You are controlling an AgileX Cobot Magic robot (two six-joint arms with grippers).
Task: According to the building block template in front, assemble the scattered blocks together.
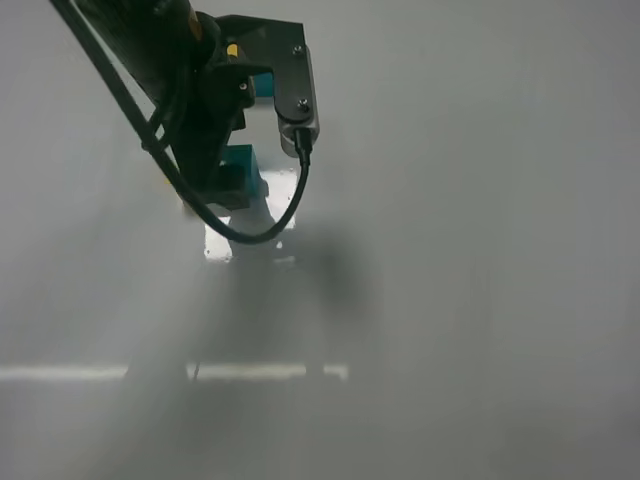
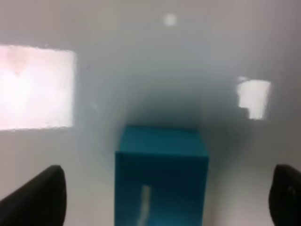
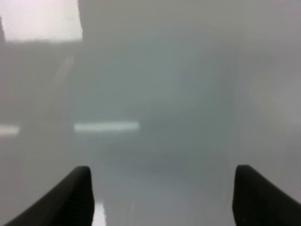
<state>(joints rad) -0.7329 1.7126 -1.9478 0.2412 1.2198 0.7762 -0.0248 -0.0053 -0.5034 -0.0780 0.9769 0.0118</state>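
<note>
Left gripper [image 2: 164,197], fingers spread wide, hangs over the teal cube [image 2: 161,174], which sits at ten o'clock on the grey table [image 1: 480,300]. Right gripper [image 3: 162,197] hangs open, empty. Likely step: grasping the teal cube; next, closing squarely.

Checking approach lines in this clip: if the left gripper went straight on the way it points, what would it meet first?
The teal cube. It sits centred between the open jaws of the left gripper, directly ahead, though how far off is unclear.
</note>
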